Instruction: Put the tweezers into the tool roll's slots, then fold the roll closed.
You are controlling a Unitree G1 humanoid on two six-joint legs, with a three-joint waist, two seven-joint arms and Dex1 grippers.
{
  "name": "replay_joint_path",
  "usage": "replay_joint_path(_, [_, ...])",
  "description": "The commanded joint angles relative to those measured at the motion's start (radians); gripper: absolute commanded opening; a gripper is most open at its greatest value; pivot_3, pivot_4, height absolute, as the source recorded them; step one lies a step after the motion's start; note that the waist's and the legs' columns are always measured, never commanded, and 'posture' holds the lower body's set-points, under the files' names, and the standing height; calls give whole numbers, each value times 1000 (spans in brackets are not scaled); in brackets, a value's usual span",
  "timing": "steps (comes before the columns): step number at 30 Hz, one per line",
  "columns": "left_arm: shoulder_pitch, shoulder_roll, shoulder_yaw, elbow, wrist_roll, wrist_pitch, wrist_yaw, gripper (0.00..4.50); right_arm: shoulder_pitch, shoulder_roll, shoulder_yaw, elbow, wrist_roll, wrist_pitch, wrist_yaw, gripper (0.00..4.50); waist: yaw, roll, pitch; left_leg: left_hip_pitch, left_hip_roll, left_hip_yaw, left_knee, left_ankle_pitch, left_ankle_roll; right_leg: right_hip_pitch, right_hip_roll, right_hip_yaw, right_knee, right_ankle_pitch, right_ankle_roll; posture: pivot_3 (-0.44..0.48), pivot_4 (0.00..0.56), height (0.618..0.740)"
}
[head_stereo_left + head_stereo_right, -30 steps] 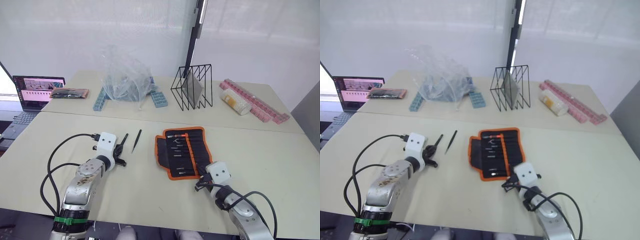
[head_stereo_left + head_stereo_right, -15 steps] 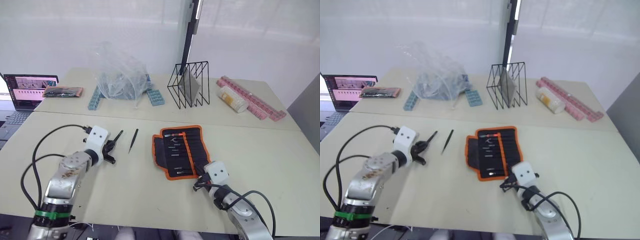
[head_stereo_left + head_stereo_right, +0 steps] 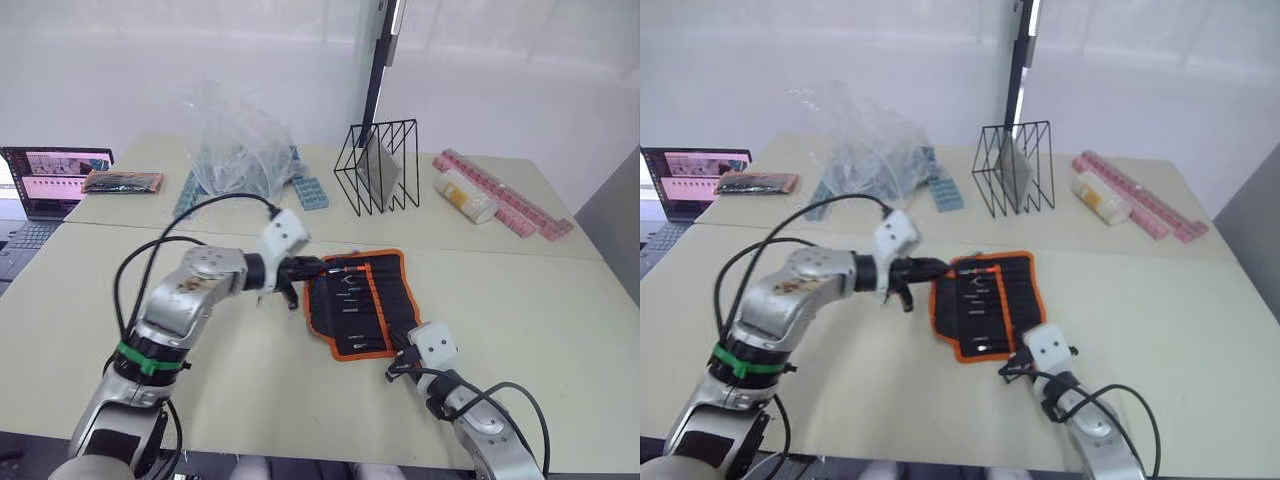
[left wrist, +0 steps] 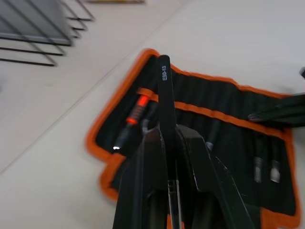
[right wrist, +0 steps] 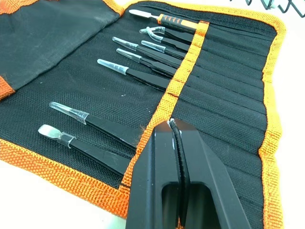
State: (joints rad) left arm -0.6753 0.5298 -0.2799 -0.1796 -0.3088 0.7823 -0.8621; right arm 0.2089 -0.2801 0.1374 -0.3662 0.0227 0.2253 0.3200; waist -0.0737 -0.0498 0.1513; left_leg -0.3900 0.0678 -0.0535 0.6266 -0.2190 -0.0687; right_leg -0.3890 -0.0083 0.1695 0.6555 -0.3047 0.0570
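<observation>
Tweezers (image 4: pixel 165 90) clamped in left gripper (image 4: pixel 167 143) above the open tool roll (image 3: pixel 365 300) mid-desk; several slots (image 5: pixel 224 95) appear filled; right gripper (image 5: pixel 174 131) pinched together on the roll's fabric edge; folding remains.

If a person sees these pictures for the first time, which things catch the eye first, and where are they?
The open black fabric tool roll with orange edging lies in the middle of the near table, with several slim tools already in its slots. The left tool reaches over the roll's edge, shut on a slim black pointed tweezer. Behind, a black wire rack stands on the far table.
</observation>
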Motion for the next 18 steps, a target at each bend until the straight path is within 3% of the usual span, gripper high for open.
replay_joint_path(1, [-22, 26, -100, -31, 24, 5, -75, 30, 52, 4, 21, 45, -17, 56, -12, 0, 1, 1, 0, 0, 0, 0, 0, 0, 0, 0, 0, 0, 0, 0, 0, 0, 150, 720])
replay_joint_path(8, [-66, 35, -236, 6, 109, 6, -104, 30, 88, 15, 27, 16, -23, 62, -45, 0, 8, 1, 1, -2, 0, -1, 0, 0, 0, -1, 0, 0, -1, -1, 0, 0, 150, 720])
replay_joint_path(18, [-134, -8, -338, 88, 212, -32, -144, 30, 116, 24, 37, -4, -29, 63, -67, 0, 9, 2, 1, -3, 0, -1, 0, 0, 0, -1, 0, 0, -1, -1, 0, 0, 150, 720])
